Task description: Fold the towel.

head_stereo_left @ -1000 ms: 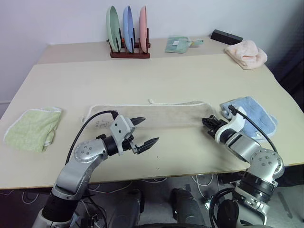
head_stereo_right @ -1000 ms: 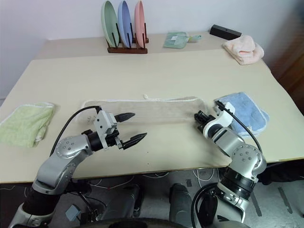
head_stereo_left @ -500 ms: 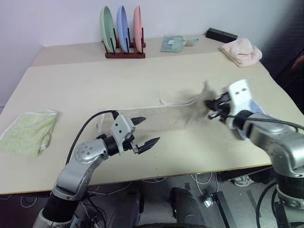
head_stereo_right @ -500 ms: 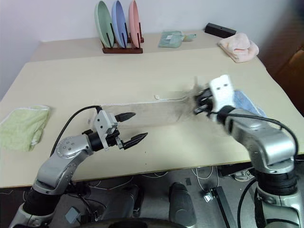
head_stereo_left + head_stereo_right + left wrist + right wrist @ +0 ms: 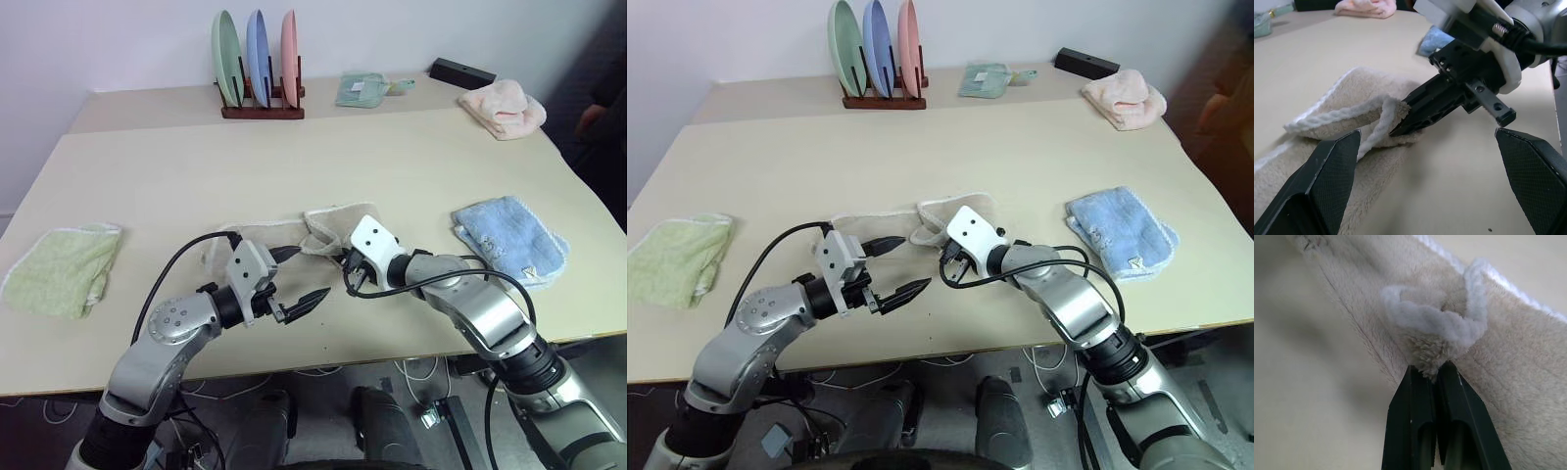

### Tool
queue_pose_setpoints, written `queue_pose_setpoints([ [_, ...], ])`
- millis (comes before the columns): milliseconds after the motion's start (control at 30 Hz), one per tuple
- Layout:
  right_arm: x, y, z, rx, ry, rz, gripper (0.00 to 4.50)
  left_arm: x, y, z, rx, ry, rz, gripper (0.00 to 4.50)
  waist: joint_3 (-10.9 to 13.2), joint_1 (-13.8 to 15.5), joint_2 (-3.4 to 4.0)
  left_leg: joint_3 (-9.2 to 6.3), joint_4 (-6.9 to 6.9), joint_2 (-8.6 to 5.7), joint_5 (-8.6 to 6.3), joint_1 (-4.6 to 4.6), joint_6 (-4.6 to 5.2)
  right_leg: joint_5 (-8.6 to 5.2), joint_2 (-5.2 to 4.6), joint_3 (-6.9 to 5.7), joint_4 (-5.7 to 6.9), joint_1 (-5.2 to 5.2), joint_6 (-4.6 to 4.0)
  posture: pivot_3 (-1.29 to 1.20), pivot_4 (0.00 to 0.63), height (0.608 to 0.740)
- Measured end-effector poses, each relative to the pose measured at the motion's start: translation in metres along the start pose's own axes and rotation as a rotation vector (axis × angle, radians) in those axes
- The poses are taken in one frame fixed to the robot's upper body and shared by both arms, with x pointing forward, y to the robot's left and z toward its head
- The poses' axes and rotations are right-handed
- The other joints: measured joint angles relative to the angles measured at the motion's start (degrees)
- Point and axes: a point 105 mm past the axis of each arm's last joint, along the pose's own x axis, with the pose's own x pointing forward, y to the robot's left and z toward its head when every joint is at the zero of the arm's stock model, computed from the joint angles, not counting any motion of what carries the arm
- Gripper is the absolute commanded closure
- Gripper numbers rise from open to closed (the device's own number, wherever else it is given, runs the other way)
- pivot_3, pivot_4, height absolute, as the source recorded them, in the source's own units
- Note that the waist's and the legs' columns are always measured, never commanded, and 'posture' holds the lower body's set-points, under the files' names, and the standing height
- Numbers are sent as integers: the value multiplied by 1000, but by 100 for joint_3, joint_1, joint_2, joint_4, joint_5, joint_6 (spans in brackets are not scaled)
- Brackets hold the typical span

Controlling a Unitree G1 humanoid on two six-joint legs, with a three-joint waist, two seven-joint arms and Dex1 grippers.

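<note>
Fingers of the right gripper [image 5: 1436,374] are clenched on a corded corner of the towel [image 5: 328,224], which is doubled over itself near the middle of the counter [image 5: 392,166]. Fingers of the left gripper [image 5: 297,277] are spread wide with nothing between them, just beside that pinched corner. A green towel [image 5: 61,268] and a blue towel [image 5: 506,236] are seen well apart on either side.

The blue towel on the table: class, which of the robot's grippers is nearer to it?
Right. The right gripper, pinching the beige towel, sits mid-table, apart from the blue towel. The left gripper is further away, with the right one between it and that towel.
</note>
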Motion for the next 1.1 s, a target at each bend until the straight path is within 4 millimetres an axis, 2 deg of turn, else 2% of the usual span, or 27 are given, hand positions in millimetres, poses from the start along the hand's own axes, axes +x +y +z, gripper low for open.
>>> queue_pose_setpoints([
  [67,1,3,3,7,-15,26,3211,-1,1,1,3,-3,8,0,0,1,0,-1,0,0,0,0,0,0,0,0,0,0,0,0,150,735],
  [200,-9,6,18,31,-115,70,1260,-6,3,1,-15,-1,34,0,0,12,0,-2,0,0,-1,-1,0,0,0,0,-1,0,1,0,150,735],
  [300,-30,0,28,61,-198,85,1260,-12,10,-1,-56,-4,81,0,0,21,0,-4,0,0,-1,-1,0,0,0,0,-1,1,1,0,150,735],
  [400,-49,-15,36,118,-273,65,2274,-26,27,2,-95,-32,190,0,0,1,0,-4,0,2,-1,1,0,0,1,0,1,1,0,0,150,735],
  [433,-51,-22,38,137,-291,34,2798,-31,33,4,-107,-48,225,0,0,-10,0,-4,-1,4,-1,4,0,0,3,0,2,1,0,0,150,735],
  [533,-46,-40,37,171,-290,-34,4296,-42,45,5,-122,-61,300,0,0,-7,0,-3,-4,4,-1,5,0,0,4,0,3,0,0,0,150,735],
  [567,-43,-44,35,178,-284,-49,4456,-45,48,4,-129,-62,320,0,0,-4,0,-2,-5,3,-1,4,0,0,4,0,2,0,0,0,150,735],
  [633,-27,-50,30,190,-269,-88,4456,-54,55,-2,-165,-68,376,0,-1,-12,-2,2,-5,3,-1,5,-1,1,2,2,0,0,0,0,150,735],
  [700,-10,-51,15,192,-218,-109,4456,-58,58,-7,-196,-65,408,0,-1,-10,-2,3,-6,2,-1,5,-2,1,3,2,1,-2,-1,0,150,735],
  [800,18,-35,-3,249,-176,-58,4456,-68,58,-18,-241,-52,462,0,0,-11,-1,3,-9,2,-1,4,-3,1,2,3,1,-5,-1,0,150,735],
  [867,30,-22,-10,252,-150,-18,4456,-71,55,-23,-268,-45,475,0,0,-3,-1,2,-9,1,-1,4,-4,1,1,3,1,-5,-1,0,150,735],
  [967,35,-16,-18,206,-129,-16,4456,-78,49,-35,-303,-14,505,0,-2,-7,-1,3,-8,1,-2,6,-4,1,1,4,0,-3,-1,0,150,735],
  [1100,36,-14,-18,126,-140,-31,4456,-86,39,-45,-352,5,539,0,-5,-5,-5,0,-8,2,-2,8,-5,0,3,3,2,0,-3,0,150,735],
])
